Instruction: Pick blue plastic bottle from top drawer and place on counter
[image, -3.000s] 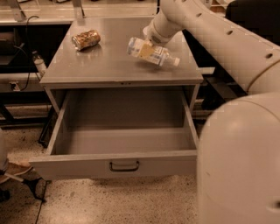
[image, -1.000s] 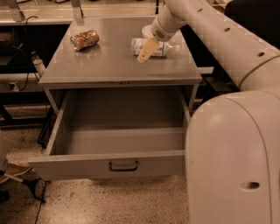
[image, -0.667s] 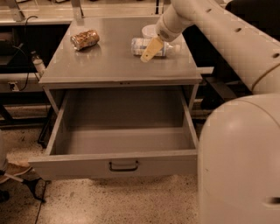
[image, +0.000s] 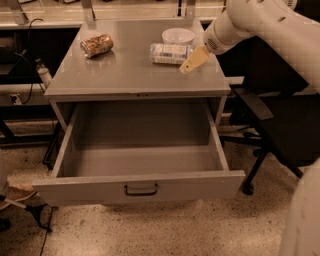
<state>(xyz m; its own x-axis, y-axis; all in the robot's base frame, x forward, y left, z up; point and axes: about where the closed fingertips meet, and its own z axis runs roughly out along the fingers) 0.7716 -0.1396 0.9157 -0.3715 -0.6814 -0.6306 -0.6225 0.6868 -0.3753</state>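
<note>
The blue plastic bottle (image: 170, 53) lies on its side on the counter (image: 125, 70), towards the back right, just in front of a white bowl (image: 178, 35). My gripper (image: 191, 62) hovers just right of the bottle, a little above the counter's right part. It is open and holds nothing, with one tan finger showing clear of the bottle. The top drawer (image: 140, 186) is pulled fully out below the counter, and its inside is bare.
A brown-gold patterned can (image: 96, 45) lies at the counter's back left. A dark office chair (image: 272, 117) stands right of the cabinet. My white arm (image: 270, 25) reaches in from the upper right. Cables and shelving stand to the left.
The gripper has let go of the bottle and drawn back to the right. The bottle now rests on the counter by the bowl.
</note>
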